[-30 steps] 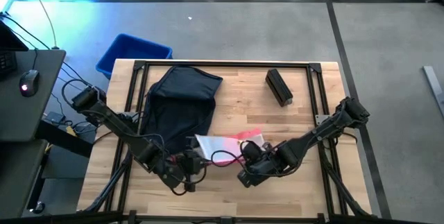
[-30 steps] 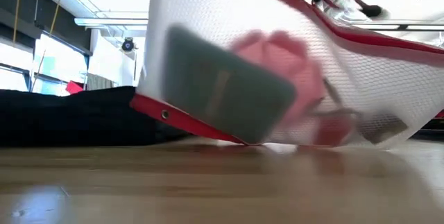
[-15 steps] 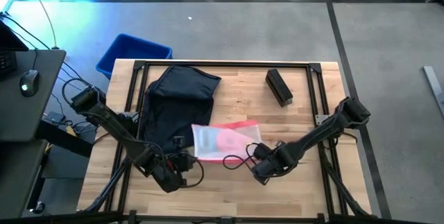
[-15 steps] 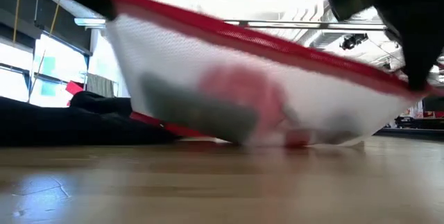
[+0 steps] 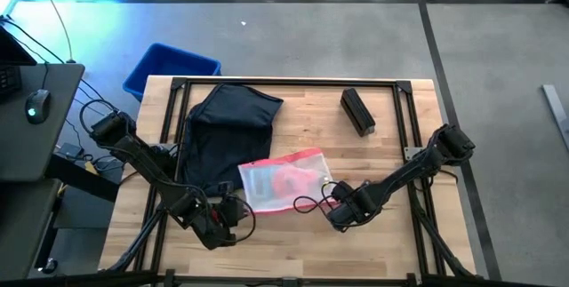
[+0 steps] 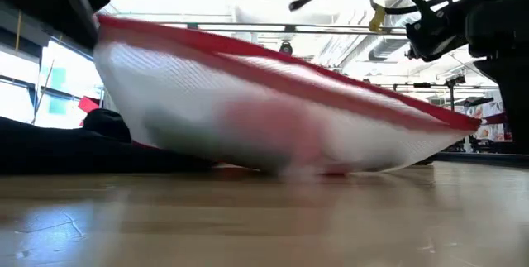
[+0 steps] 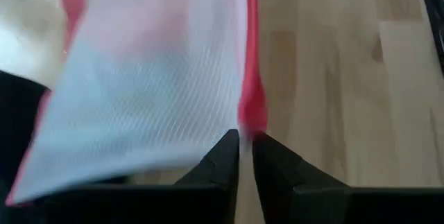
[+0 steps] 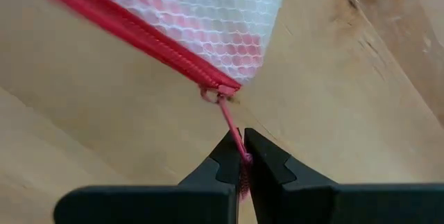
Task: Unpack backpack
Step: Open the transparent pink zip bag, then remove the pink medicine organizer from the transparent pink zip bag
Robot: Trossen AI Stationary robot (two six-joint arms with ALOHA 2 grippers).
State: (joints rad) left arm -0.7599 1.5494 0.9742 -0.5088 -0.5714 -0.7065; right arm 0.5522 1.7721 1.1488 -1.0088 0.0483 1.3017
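Observation:
The dark navy backpack [image 5: 227,131] lies flat on the table's left half. Just near of it is a white mesh pouch [image 5: 283,180] with red trim and pink and grey things inside. Its underside [image 6: 289,166] rests on the wood, and its left end is raised. My left gripper [image 5: 236,209] is shut at the pouch's near left corner. My right gripper [image 5: 332,205] is shut at the pouch's right end, on the zipper pull. The low view shows the left gripper [image 6: 70,2] at the upper left and the right gripper [image 6: 488,35] at the upper right. My left gripper has the pouch's red-trimmed edge [image 7: 248,123] at its corner between its two fingertips, which slant down from the table's near left. That end of the pouch [image 6: 103,27] stays raised off the table. My right gripper pinches the thin red zipper pull [image 8: 232,128] at the pouch's right corner between its fingertips, pointing down from above. The pull runs straight from the fingers up to the zipper slider [image 8: 216,92]. The pouch's right end [image 6: 463,122] hangs just above the wood.
A small black box [image 5: 356,111] lies at the table's far right. A blue bin [image 5: 169,67] stands on the floor beyond the far left corner. Black frame rails [image 5: 404,123] run along the table's edges. Bare wood [image 5: 293,251] lies near of both grippers.
Both grippers have sunk toward the table and drawn apart, the left toward the near left, the right toward the right. The pouch, which hung steeply tilted, has come down and spread out between them. Its underside is now on the wood beside the backpack.

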